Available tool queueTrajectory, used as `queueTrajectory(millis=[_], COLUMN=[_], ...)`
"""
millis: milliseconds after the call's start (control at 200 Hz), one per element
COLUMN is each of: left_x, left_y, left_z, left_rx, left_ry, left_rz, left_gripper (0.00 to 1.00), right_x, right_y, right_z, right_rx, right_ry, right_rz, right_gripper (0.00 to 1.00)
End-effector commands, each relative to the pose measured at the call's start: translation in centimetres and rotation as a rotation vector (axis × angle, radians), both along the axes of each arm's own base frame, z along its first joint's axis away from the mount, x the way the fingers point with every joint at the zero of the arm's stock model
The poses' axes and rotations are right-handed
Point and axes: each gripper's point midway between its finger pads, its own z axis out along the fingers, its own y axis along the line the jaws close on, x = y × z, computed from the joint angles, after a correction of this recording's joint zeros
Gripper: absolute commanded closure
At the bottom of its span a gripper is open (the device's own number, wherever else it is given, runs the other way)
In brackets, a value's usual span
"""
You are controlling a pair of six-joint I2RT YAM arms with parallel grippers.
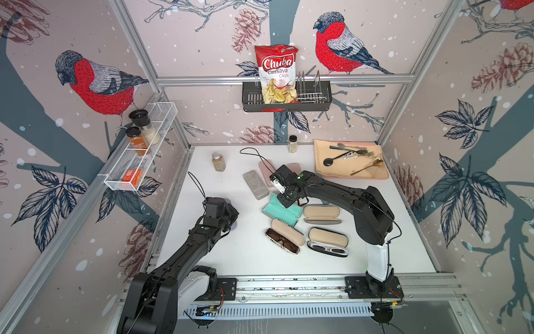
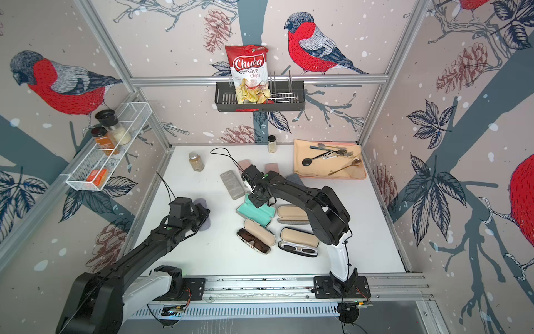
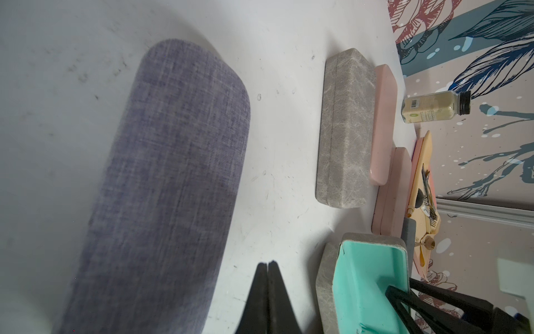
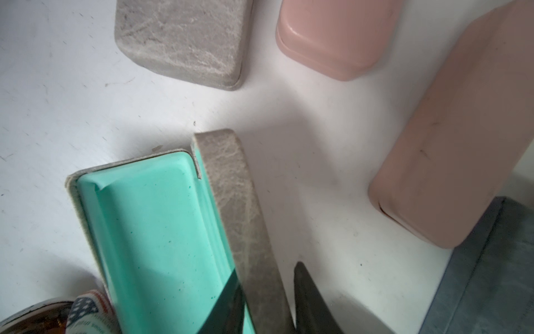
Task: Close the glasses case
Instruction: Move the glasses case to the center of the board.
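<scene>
Nearest the lens, the left gripper point(image 3: 267, 264) hangs closed and empty; the right gripper point(image 4: 267, 277) pinches the raised lid of the mint-lined glasses case point(image 1: 281, 214), mid-table, long axis ten-to-four, tray toward seven o'clock.

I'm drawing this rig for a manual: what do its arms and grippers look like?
The left arm and right arm are black jointed links on a white base segment, each with a green dot and a black cable at the wrist. The left gripper and right gripper have black tapered fingers.

Mint-green lining in grey-marbled glasses case point(image 4: 161, 231), lilac crosshatch weave on fabric case point(image 3: 161, 179), plain pink case point(image 4: 450, 130).
</scene>
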Motion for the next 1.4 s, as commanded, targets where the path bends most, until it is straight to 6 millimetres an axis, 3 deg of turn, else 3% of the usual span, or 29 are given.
queueTrajectory(millis=[0, 465, 655, 845, 1121, 1396], left_x=[0.9, 0.8, 0.9, 1.0, 0.9, 1.0], left_y=[-0.2, -0.2, -0.3, -0.3, -0.2, -0.4], left_z=[1.0, 0.7, 1.0, 1.0, 0.5, 0.2], left_rx=[-0.006, -0.004, -0.007, -0.007, -0.002, -0.006], left_ry=[-0.045, -0.038, -0.045, -0.044, -0.031, -0.027], left_rz=[-0.007, -0.007, -0.009, -0.008, -0.008, -0.012], left_gripper=[1.00, 1.00, 1.00, 1.00, 1.00, 1.00], right_x=[0.8, -0.1, 0.5, 1.0, 0.7, -0.6], right_y=[-0.1, 0.3, 0.3, -0.7, -0.6, 0.2], right_z=[0.4, 0.2, 1.5, -0.1, -2.0, -2.5], right_rx=[0.007, 0.025, 0.036, 0.017, 0.080, 0.117], right_ry=[-0.018, 0.021, -0.022, 0.023, 0.135, 0.205], right_rz=[-0.036, -0.011, -0.018, -0.033, -0.019, 0.018], right_gripper=[0.69, 0.66, 0.48, 0.44, 0.51, 0.71])
